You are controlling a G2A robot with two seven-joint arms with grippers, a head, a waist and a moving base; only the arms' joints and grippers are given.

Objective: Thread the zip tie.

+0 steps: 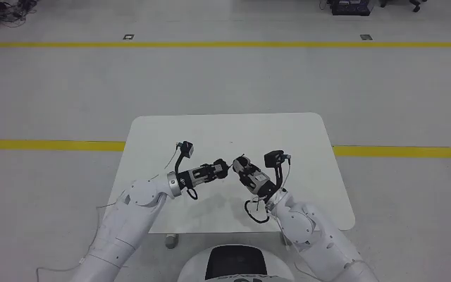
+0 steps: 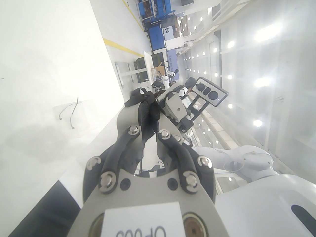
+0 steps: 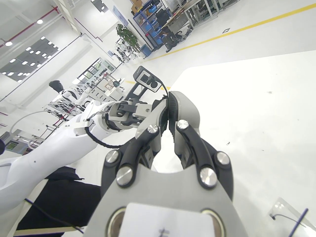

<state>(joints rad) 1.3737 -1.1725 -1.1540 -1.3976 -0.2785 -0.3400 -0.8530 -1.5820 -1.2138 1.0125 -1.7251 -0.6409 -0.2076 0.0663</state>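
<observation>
Both grippers meet tip to tip above the middle of the white table. My left gripper has its dark pads pressed together; I cannot make out anything pinched between them. My right gripper is shut too, and a thin black zip tie curves up out of its fingertips. In the left wrist view the right gripper sits just beyond my own fingertips. In the right wrist view the left gripper faces mine closely.
A clear plastic holder with spare zip ties stands on the table beside the right arm; its corner shows in the right wrist view. The table's rounded edge drops to open floor.
</observation>
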